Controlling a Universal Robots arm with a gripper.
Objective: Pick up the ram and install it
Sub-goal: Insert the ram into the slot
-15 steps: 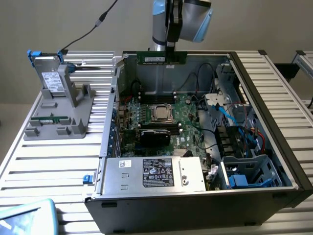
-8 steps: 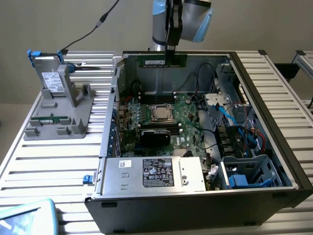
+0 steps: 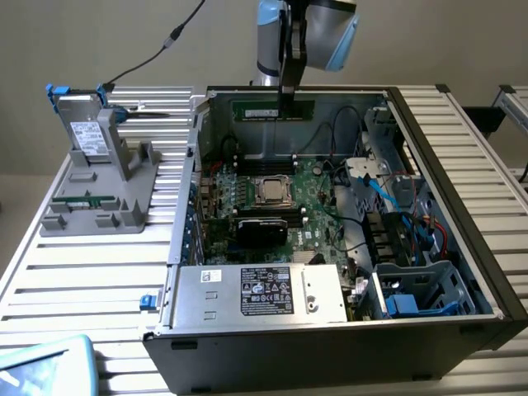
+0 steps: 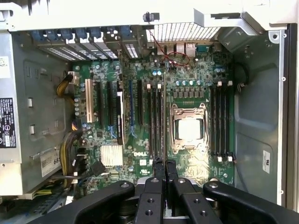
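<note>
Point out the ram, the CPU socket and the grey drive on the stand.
ram (image 3: 257, 110), exterior view, on the green board's face.
CPU socket (image 4: 189, 129), wrist view, on the bright metal centre.
grey drive (image 3: 85, 134), exterior view, on its white sticker.

Whole case (image 3: 330, 363) framed obliquely from above, exterior view; shared motherboard (image 4: 140, 154) faced squarely, closer, past gripper (image 4: 165, 163), wrist view.
</note>
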